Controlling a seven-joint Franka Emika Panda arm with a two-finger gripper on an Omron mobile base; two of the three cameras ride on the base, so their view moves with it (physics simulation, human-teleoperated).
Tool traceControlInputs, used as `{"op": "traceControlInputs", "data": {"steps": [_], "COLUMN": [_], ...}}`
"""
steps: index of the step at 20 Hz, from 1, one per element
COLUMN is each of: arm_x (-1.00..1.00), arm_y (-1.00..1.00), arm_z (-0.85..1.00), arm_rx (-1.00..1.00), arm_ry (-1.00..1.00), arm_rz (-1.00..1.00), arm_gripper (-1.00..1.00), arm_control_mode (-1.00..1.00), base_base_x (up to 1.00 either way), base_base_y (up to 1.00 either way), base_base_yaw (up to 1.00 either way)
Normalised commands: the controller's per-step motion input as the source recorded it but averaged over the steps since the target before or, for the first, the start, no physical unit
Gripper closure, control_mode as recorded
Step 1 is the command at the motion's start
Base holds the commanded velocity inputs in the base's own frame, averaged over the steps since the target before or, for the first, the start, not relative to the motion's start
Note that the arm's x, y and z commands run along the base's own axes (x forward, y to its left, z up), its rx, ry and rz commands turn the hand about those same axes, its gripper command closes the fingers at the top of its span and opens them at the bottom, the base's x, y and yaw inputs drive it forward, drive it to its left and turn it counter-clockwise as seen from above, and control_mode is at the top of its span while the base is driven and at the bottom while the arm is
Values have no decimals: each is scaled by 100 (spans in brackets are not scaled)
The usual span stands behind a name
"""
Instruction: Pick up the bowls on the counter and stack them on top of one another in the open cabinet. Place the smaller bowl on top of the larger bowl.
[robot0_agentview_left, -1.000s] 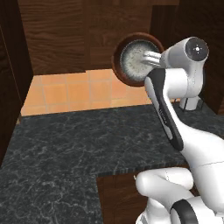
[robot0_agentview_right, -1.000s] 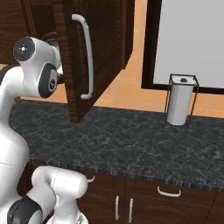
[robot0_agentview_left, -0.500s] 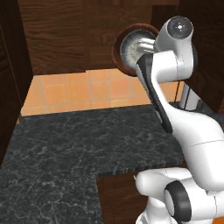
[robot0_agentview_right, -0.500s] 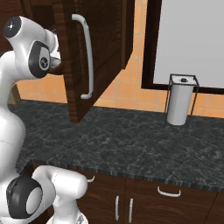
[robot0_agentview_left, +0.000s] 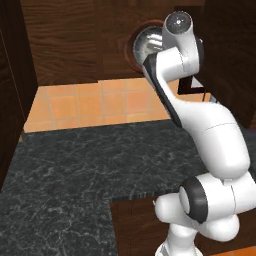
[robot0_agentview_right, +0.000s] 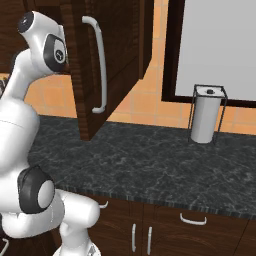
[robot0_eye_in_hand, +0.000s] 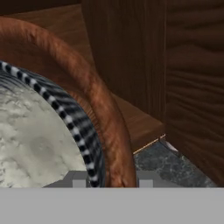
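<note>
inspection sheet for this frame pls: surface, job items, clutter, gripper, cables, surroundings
Surface: the counter, dark marble pattern, bare where it shows.
Job items: the smaller bowl sits nested inside the larger bowl, both up at the open cabinet; whether the stack rests on the shelf cannot be told.
Clutter: a paper towel holder upright on the counter.
Gripper: the gripper straddles the bowls' rims; closure cannot be told.
Cables: nothing seen.
Surroundings: orange tiled wall, open cabinet door with pale handle, a window.
</note>
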Motion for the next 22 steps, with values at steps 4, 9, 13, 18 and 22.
{"op": "traceControlInputs", "data": {"steps": [4,9,13,18,22], "arm_x": [80,72,56,48,9], "arm_y": [0,-1,0,0,0], "arm_z": [-13,-3,0,-21,-35], "arm_rx": [1,1,3,0,0], "arm_ry": [2,0,0,8,1], "arm_rz": [0,0,0,-1,-2], "arm_gripper": [100,100,100,100,100], "arm_control_mode": [-100,-100,-100,-100,-100], "base_base_x": [0,0,0,0,0], "base_base_y": [0,0,0,0,0], "base_base_yaw": [0,0,0,0,0]}}
